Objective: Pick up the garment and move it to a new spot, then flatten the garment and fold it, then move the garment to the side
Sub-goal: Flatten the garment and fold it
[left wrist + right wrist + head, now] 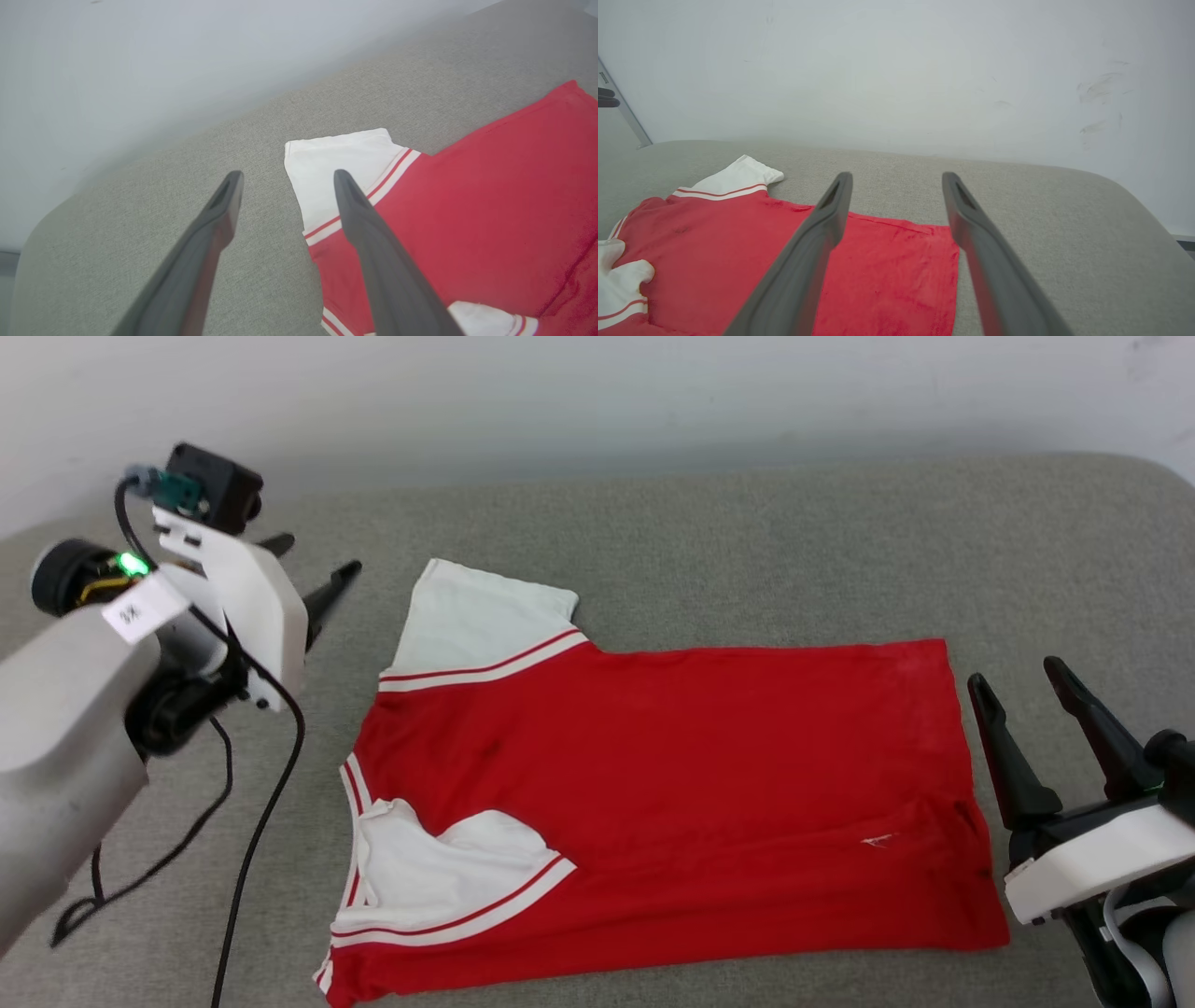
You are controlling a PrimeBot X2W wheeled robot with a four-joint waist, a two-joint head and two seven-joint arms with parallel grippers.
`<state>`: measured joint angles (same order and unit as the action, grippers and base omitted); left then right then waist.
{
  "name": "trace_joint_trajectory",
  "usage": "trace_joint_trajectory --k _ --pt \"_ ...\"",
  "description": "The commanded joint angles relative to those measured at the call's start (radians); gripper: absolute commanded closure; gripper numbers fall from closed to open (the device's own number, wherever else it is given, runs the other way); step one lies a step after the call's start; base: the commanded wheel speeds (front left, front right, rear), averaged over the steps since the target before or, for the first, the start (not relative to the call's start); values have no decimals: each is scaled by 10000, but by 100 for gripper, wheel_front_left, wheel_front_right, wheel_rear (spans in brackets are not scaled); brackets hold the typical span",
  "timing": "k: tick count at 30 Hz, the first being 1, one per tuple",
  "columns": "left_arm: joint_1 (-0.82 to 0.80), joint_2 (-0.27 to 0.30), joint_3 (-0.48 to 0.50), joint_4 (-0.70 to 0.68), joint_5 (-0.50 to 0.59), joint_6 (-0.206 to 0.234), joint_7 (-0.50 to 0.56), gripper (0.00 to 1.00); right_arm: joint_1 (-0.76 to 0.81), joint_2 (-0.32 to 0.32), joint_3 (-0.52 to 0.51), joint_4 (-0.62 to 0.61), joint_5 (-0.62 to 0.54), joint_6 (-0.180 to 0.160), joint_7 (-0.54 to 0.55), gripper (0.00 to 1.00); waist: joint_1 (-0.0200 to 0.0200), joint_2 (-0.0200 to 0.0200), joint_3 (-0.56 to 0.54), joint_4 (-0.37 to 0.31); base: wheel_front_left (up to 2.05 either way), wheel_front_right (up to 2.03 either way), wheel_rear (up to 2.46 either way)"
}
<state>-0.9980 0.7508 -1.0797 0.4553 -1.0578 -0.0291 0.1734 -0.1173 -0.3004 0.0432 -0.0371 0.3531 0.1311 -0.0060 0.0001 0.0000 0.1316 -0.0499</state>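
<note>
The garment lay spread flat mid-counter, collar end toward nine o'clock, hem toward three, with the near white sleeve folded in over the red. The left claw hovered off at ten o'clock, fingers wide and empty. The right claw sat at three o'clock just beside the hem, also wide, gripping nothing.

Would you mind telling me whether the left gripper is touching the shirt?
Apart. The head view shows grey cushion between the open left gripper and the white sleeve of the shirt.
</note>
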Motion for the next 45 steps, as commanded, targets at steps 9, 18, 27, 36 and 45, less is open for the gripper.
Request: trace_joint_trajectory --k 9,18,27,36,45 --pt "-2229 -311 -296 1375 -410 -672 3249 0 -486 547 233 -912 -578 -8 -35 0 -1 0 1950 -1000 0 0 0" --pt "-3703 -571 -304 2290 -712 -839 5056 0 -1076 622 560 -1158 -1038 -8 -66 0 -1 0 3339 -1418 0 0 0" --pt "-4156 -740 -566 2811 -714 -952 5637 0 -1615 705 742 -1119 -1167 -8 -156 0 -1 0 4198 -1600 0 0 0" --pt "-3540 -778 -886 2990 -954 -1000 5628 100 -1647 676 596 -1018 -1063 -8 -280 0 -1 0 4188 -1567 0 0 0" --pt "-3608 -663 -945 2106 -836 -1005 4294 100 -2335 -18 278 -1214 -1064 -8 214 0 -1 0 3560 -1263 0 0 0"
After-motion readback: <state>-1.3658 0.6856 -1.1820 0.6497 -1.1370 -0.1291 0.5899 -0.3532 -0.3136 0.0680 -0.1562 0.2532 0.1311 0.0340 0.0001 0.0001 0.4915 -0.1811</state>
